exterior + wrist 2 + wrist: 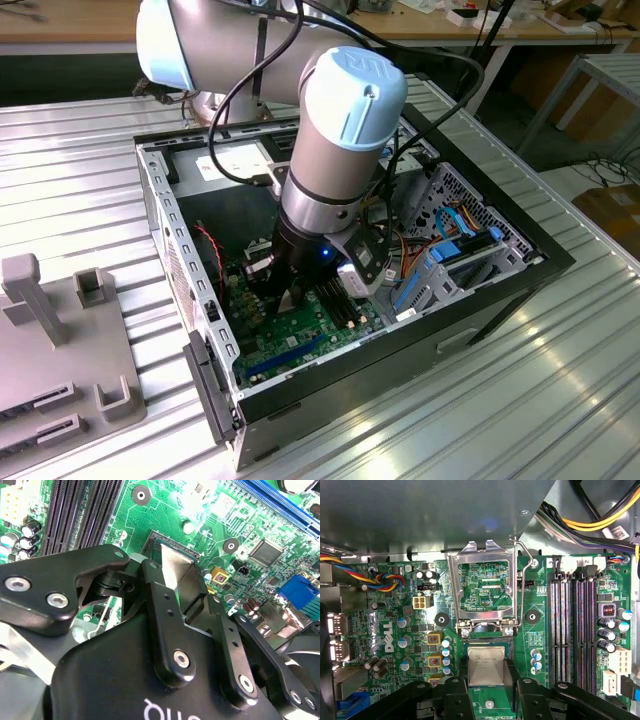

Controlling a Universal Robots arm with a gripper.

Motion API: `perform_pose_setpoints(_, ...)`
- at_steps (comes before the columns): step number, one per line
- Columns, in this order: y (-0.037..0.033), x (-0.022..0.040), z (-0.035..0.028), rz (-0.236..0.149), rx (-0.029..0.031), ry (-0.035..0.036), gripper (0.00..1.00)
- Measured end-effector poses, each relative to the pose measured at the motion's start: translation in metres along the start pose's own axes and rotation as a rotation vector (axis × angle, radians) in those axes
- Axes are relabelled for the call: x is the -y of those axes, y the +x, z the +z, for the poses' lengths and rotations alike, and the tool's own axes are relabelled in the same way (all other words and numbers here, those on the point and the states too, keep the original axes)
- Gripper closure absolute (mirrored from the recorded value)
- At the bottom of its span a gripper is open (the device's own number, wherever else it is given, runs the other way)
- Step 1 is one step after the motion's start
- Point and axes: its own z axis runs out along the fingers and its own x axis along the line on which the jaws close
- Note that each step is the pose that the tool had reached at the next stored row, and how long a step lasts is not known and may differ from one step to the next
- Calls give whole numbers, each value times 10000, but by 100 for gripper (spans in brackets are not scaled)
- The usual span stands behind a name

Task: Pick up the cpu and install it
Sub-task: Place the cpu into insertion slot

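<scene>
Silver-grey cpu is held in the jaws, closed on it, over the socket; latching is judged undone.

You see the arm reaching down into the open computer case, its gripper low over the green motherboard, perhaps touching it. At the case's nine o'clock, a grey fixture lies on the ribbed table.

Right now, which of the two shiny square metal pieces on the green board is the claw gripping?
The cpu, the solid pale silver square held in the gripper. The other piece, a hollow hinged frame, lies flipped open beyond it, untouched.
</scene>
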Motion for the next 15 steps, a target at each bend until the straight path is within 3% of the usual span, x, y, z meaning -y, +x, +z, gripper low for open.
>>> perform_pose_setpoints(9,-1,0,-11,-2,0,1,62)
perform_pose_setpoints(15,-8,1,-69,-141,2,25,62)
